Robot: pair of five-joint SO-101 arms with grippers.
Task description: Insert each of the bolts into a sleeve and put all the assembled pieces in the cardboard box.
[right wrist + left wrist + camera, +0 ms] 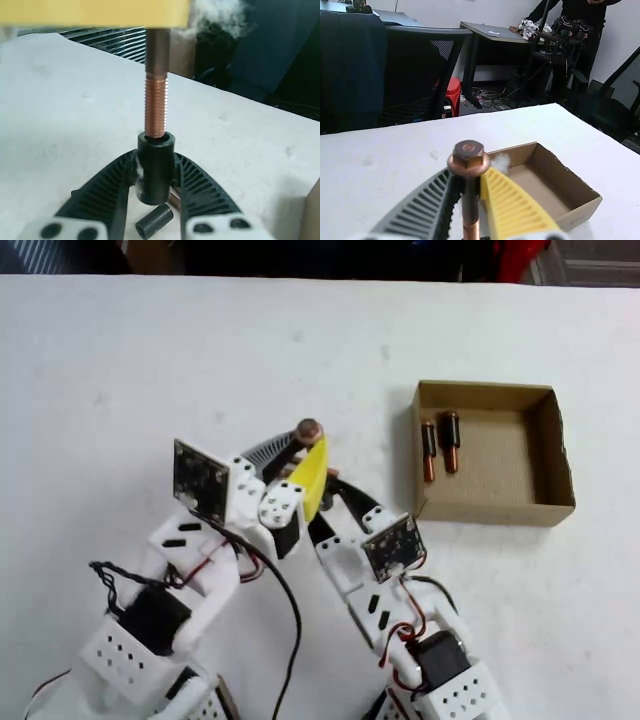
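Your left end effector (468, 175) clamps the bolt (156, 105) upright, threads pointing down into the sleeve (155, 175), which your right end effector (155, 161) grips; box (485, 390) at three o'clock.

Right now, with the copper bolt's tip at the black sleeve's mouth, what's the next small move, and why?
Probably the left gripper should push the copper hex-head bolt further into the black cylindrical sleeve clamped by the right gripper: only its threaded tip is inside, and they look aligned.
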